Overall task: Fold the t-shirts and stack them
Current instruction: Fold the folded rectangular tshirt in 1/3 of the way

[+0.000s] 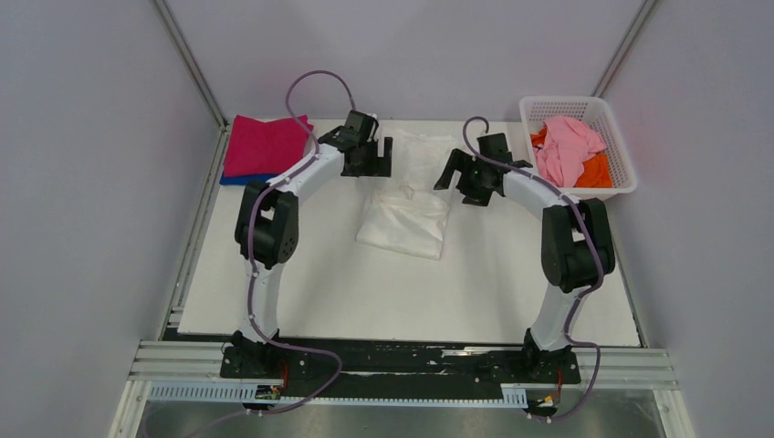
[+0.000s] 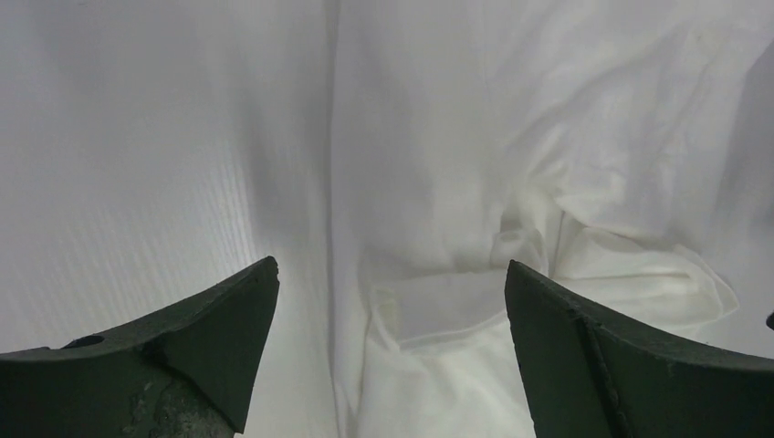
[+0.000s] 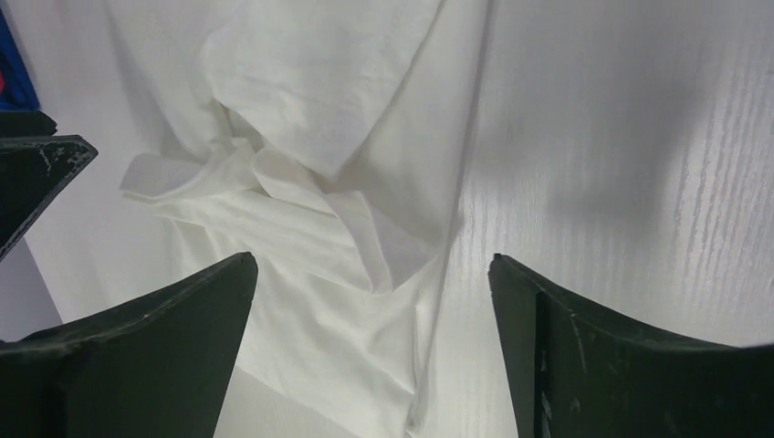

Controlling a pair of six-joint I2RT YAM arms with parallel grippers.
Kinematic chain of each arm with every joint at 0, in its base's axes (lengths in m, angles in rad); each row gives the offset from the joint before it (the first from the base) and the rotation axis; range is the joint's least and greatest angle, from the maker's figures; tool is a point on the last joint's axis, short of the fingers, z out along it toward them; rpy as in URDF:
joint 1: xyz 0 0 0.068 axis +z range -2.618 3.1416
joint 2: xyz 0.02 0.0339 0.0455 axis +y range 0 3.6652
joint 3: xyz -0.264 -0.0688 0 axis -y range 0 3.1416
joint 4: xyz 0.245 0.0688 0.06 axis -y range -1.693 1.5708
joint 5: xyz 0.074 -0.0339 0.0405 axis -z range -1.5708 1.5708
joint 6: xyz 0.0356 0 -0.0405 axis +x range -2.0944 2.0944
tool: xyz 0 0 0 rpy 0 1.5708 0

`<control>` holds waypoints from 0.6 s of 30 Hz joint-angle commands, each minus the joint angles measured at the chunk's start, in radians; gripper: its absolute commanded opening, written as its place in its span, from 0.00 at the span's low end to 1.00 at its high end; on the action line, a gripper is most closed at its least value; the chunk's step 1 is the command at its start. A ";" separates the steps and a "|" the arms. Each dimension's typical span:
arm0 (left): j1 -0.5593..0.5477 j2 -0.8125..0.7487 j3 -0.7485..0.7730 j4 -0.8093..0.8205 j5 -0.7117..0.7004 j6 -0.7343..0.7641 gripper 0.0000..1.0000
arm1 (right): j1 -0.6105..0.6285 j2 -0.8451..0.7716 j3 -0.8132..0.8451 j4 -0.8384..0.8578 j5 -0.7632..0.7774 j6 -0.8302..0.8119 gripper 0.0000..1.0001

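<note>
A white t-shirt (image 1: 406,208) lies partly folded and rumpled in the middle of the table. My left gripper (image 1: 367,157) hovers over its far left edge and is open, with nothing between its fingers; the left wrist view has the gripper (image 2: 391,269) above a folded sleeve of the shirt (image 2: 548,182). My right gripper (image 1: 470,175) is open over the shirt's right edge, and its wrist view places the gripper (image 3: 371,265) above bunched cloth (image 3: 310,210). A folded magenta t-shirt (image 1: 265,144) sits on a blue one (image 1: 239,179) at the back left.
A white lattice basket (image 1: 621,187) stands at the back right, holding a pale pink t-shirt (image 1: 568,146) and an orange one (image 1: 598,171). The white table (image 1: 319,292) ends at a metal rail near the arm bases. Grey walls enclose three sides.
</note>
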 commanded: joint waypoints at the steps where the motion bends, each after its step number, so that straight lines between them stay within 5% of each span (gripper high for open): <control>1: 0.014 -0.120 -0.027 0.016 -0.040 -0.035 1.00 | 0.010 -0.125 -0.051 0.077 -0.011 -0.041 1.00; 8: 0.014 -0.400 -0.426 0.147 0.047 -0.113 1.00 | 0.119 -0.244 -0.230 0.235 -0.179 -0.120 1.00; 18: 0.015 -0.683 -0.806 0.216 0.066 -0.243 1.00 | 0.314 -0.022 -0.101 0.313 -0.033 -0.160 1.00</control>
